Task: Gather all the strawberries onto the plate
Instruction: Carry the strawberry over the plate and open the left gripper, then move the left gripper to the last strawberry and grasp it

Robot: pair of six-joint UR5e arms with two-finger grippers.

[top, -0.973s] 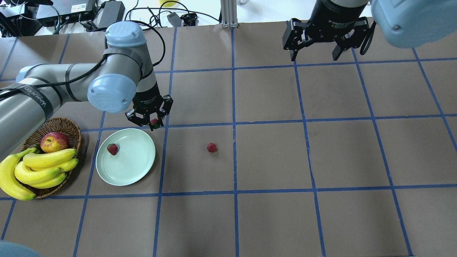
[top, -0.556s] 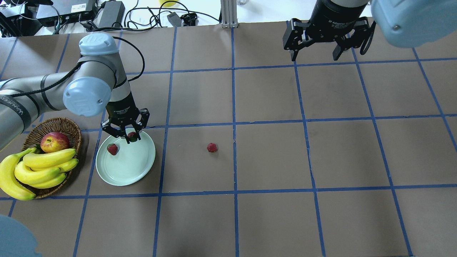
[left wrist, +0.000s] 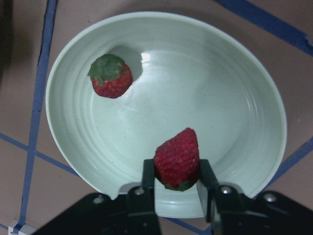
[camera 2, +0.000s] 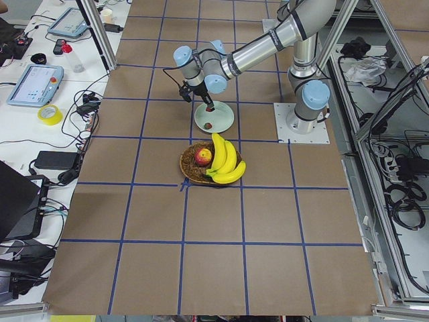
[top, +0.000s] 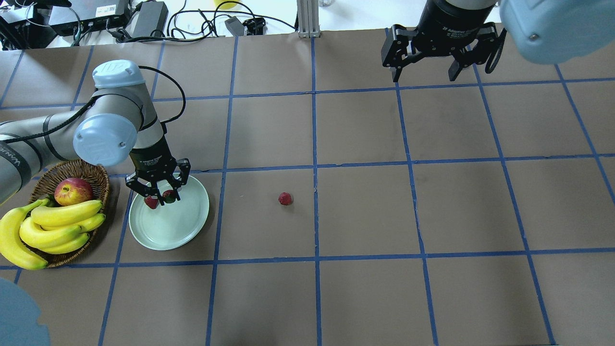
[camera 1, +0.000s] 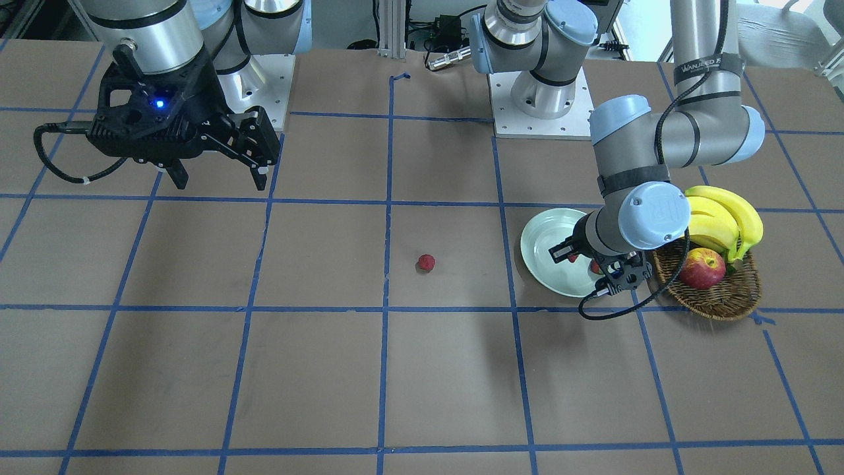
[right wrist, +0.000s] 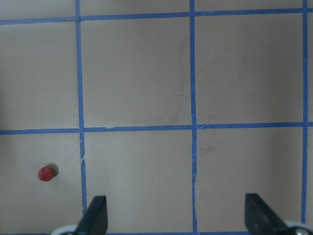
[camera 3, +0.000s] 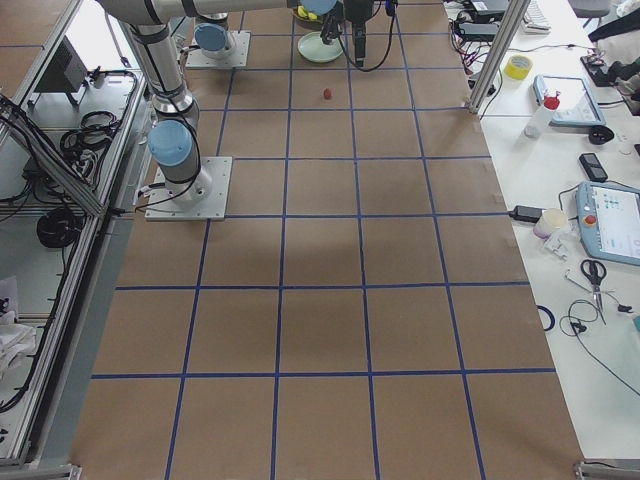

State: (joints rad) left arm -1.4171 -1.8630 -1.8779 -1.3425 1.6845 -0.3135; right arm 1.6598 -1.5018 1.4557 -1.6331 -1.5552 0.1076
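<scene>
- The left gripper (top: 168, 196) hangs low over the pale green plate (top: 178, 227), its jaws pinching a strawberry (left wrist: 177, 156) by its wide flanks.
- In the left wrist view that held berry points its tip away from the gripper body and its green cap back towards it, so its long axis runs crosswise to the line between the two fingers.
- It sits inside the rim, over the plate's inner slope on the edge farther from the robot. I judge that spreading the jaws here would drop it in the dish, not on the table. How much air lies under it, I cannot tell.
- A second strawberry (left wrist: 111, 77) already lies in the plate, leafy cap showing, just beside the held one but apart from it. It looks close enough that a rolling berry could nudge it.
- The third strawberry (top: 285, 198) lies alone on the brown, blue-taped table (top: 365, 288), off to the robot's right of the plate and well apart from it.
- That loose berry is plainly nearer the left gripper than the right gripper (top: 425, 76), which hovers high over the far side of the table with its jaws spread wide and nothing between them.
- I would reckon two of three berries are as good as home.
- A wicker basket (top: 97, 168) with bananas (top: 57, 226) and an apple (top: 73, 191) stands just beside the plate, on its other side.
</scene>
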